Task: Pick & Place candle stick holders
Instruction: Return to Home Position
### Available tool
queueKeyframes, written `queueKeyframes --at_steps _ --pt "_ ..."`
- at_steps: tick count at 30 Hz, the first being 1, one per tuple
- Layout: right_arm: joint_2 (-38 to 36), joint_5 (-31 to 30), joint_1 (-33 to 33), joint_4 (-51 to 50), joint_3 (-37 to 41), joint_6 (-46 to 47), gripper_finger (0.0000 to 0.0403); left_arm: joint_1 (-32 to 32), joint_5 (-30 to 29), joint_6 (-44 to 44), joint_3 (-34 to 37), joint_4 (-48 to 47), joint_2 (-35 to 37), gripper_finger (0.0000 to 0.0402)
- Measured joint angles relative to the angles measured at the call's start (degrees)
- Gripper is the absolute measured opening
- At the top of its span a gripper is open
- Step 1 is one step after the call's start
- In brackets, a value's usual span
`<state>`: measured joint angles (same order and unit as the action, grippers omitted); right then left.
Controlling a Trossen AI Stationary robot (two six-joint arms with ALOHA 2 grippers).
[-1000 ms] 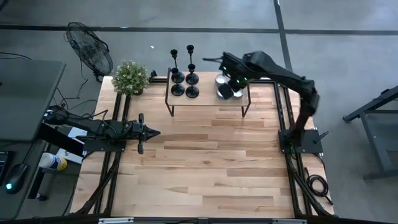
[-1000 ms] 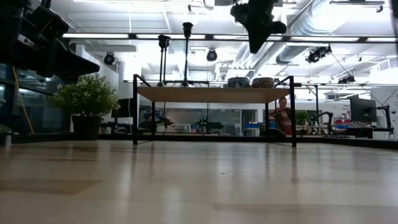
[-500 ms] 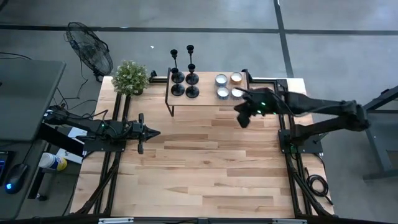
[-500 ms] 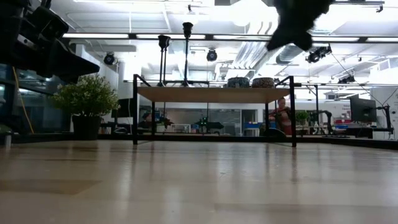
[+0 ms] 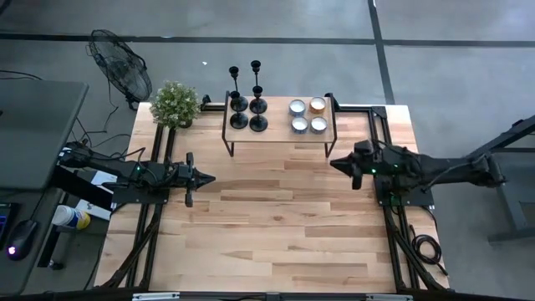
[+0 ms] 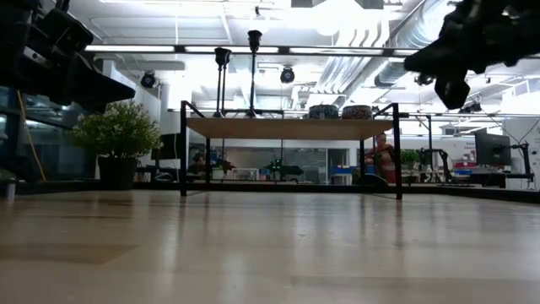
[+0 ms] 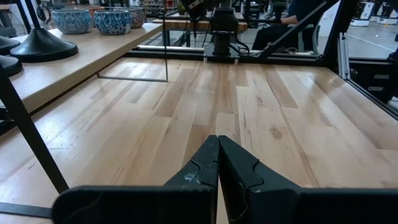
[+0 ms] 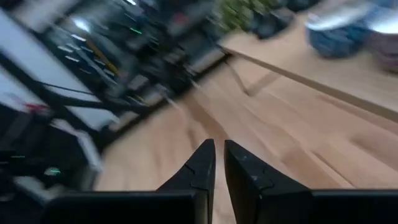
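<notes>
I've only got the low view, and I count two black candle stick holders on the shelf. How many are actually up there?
Observer: Four candle stick holders, clustered at the shelf's end nearer the left arm.
Operator: Where's the right end effector over the table?
Observer: The right end effector is clear of the shelf, above the table's right side.
Operator: And the left one?
Observer: The left end effector is shut and empty, per its wrist view.

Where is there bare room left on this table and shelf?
The widest free patch is the bare table in front of the shelf, between the left hand and right hand. On the shelf, only a narrow strip between the candle stick holders and tealight cups; both ends are crowded.
</notes>
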<state>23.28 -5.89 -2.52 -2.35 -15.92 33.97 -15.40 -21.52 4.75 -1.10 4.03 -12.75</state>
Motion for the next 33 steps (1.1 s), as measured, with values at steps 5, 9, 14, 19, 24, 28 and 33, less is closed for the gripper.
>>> queueKeyframes --at_steps 5,9,14,19,24,28,33 --pt "-7.49 2.43 1.88 11.16 8.91 -2.71 0.0026 0.00 0.02 0.01 0.00 0.00 0.02 0.0000" --pt "-12.87 6.19 2.07 11.80 12.07 -3.87 0.0028 0.00 0.02 0.02 0.00 0.00 0.01 0.0000" --pt "-18.39 7.75 2.07 11.16 14.45 -5.75 0.0025 0.00 0.04 0.02 0.00 0.00 0.02 0.0000" --pt "-22.80 7.67 2.28 9.02 15.34 -7.40 0.0024 0.00 0.05 0.00 0.00 -0.02 0.01 0.0000" --pt "-23.27 2.25 4.22 9.24 15.34 -13.44 0.0028 0.00 0.07 0.02 0.00 -0.05 0.02 0.0000" --pt "-23.27 -2.43 6.35 5.62 15.34 -15.50 0.0026 0.00 0.07 0.00 0.00 -0.23 0.02 0.0000" --pt "-22.98 -1.02 7.08 4.77 15.34 -17.04 0.0024 0.00 0.06 0.01 0.00 -1.14 0.02 0.0000"
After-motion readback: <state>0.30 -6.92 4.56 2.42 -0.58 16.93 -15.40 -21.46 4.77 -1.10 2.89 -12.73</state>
